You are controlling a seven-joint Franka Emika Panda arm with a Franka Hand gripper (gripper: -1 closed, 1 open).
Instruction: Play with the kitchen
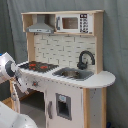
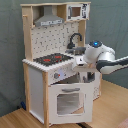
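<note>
Second exterior view, left to right. The kitchen [image 2: 55,70] fills the left and centre of the frame, standing on a wooden floor [image 2: 15,119]. The grey hood [image 2: 49,20] sits at upper left, the microwave [image 2: 76,11] at upper centre. Below them lie the black-and-red hob [image 2: 51,59] and the black faucet [image 2: 75,39]. The oven door [image 2: 70,99], lower centre, hangs ajar. At centre right the arm [image 2: 107,62] reaches in from the frame's right edge. Its hand [image 2: 80,62] lies at the front edge of the kitchen's worktop, just above the ajar door; whether it is open or closed cannot be told.

Step in hand, as judged: working the front of the unit near the knobs and oven. The next move calls for a slow, aligned approach to the door's top edge or a knob.
</note>
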